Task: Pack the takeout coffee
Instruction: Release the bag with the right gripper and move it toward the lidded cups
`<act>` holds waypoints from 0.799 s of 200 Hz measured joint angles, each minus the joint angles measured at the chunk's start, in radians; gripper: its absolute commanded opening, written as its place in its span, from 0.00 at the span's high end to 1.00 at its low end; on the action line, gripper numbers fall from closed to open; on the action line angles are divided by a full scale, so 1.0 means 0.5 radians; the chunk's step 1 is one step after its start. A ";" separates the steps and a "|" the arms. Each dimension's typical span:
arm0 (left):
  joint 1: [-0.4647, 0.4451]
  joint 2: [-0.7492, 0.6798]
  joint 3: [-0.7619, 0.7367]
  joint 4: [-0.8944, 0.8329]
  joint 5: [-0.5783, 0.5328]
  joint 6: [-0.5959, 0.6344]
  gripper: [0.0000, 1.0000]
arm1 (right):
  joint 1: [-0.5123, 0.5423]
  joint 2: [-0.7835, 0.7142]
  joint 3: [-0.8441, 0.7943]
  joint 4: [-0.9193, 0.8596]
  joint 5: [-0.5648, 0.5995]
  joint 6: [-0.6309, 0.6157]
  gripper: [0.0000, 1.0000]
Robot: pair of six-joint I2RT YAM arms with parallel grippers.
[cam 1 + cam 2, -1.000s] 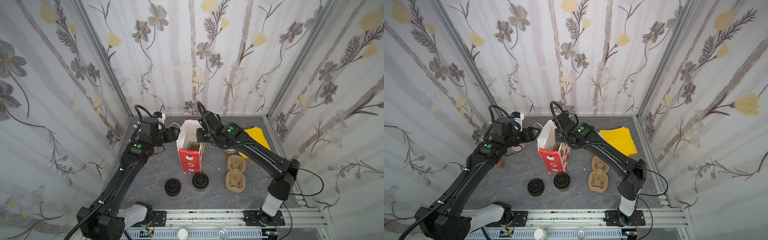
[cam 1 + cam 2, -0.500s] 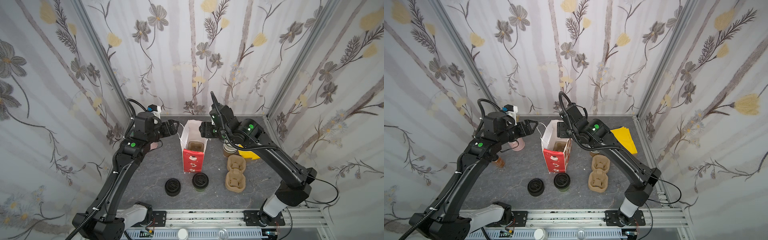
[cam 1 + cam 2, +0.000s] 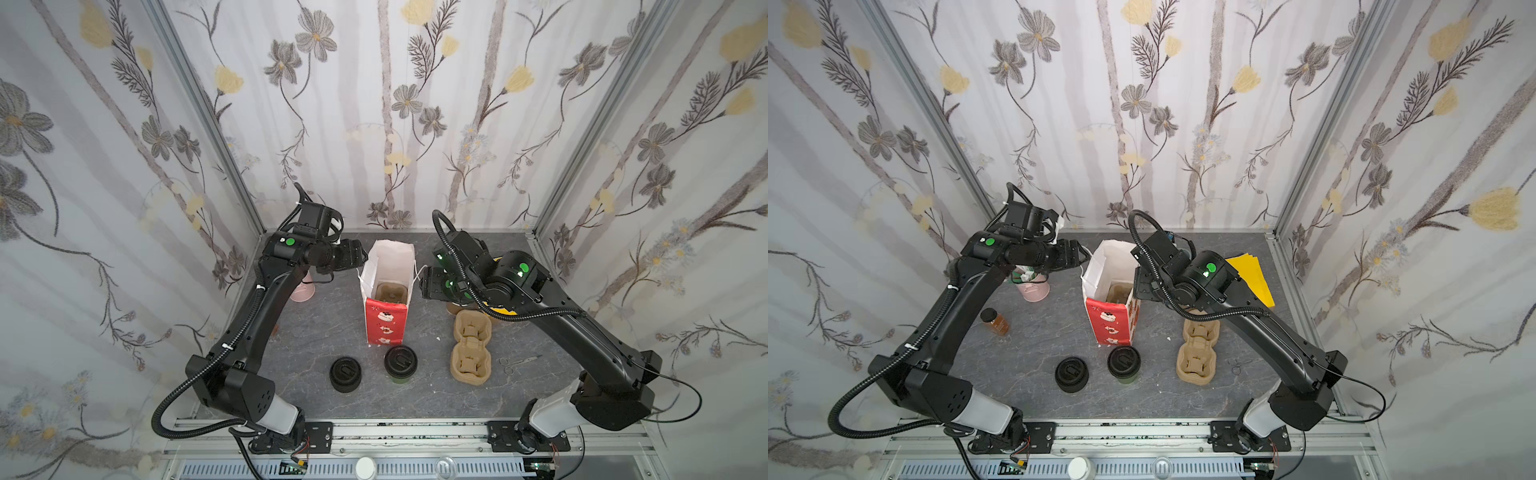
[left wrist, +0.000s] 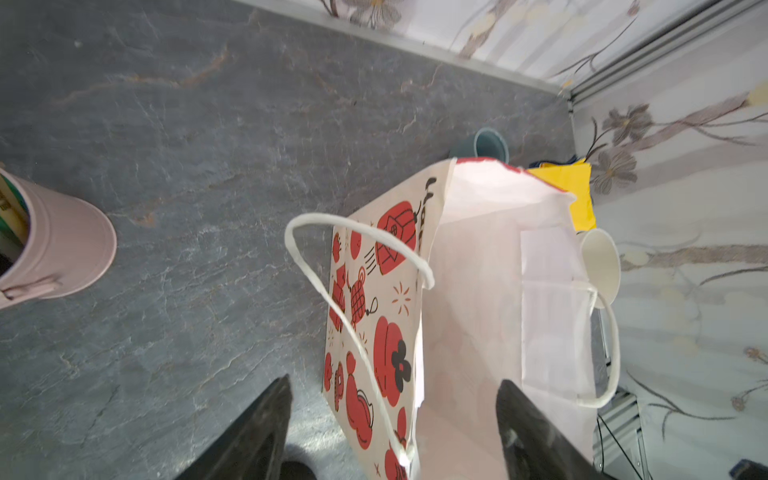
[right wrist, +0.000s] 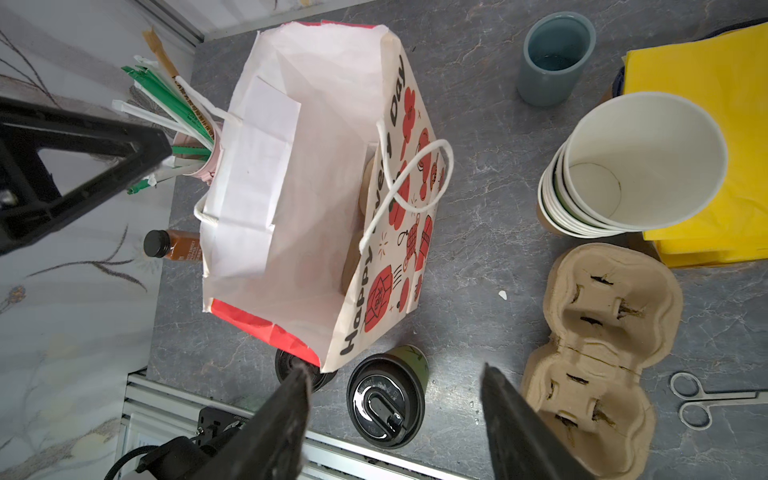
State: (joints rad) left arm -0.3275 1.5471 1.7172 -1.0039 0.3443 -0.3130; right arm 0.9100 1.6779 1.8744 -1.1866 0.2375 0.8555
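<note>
The grey slate table is taken up at its centre by the paper bag, which is stood upright with its mouth spread wide. A pulp carrier is seen at its bottom. In both top views the mouth is flanked by the two arms. The left gripper is placed at the upper left of the mouth and the right gripper at its right edge. In the wrist views each pair of jaws is shown spread wide with nothing clamped between them (the bag's rim and cord handle run past the left jaws, but no pinch on them can be made out).

The takeout coffee is not yet packed. It is stood on the table at the lower centre of the frame, just below the bag's red front panel and just beside the squat stack of lids to its left. Its long axis is upright, lid up. From both grippers it lies downward in the frame, toward the rail, and below jaw height. The right gripper is judged the nearer, since in the right wrist view the coffee is framed between that gripper's jaws.

The coffee is a small cup with an olive side. It is capped by a glossy black sip lid with a raised tab.
</note>
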 measured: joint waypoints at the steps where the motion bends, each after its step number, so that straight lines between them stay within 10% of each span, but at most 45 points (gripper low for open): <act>1: -0.003 0.006 0.003 -0.011 0.002 0.002 0.22 | 0.001 0.000 0.000 0.000 0.002 0.000 0.33; 160: -0.136 0.359 0.287 -0.249 -0.038 0.002 0.96 | 0.001 -0.062 -0.141 0.050 0.024 0.039 0.35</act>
State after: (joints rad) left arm -0.3954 1.7264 1.8606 -1.1282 0.3252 -0.3122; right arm 0.9104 1.6470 1.8038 -1.1618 0.2493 0.8749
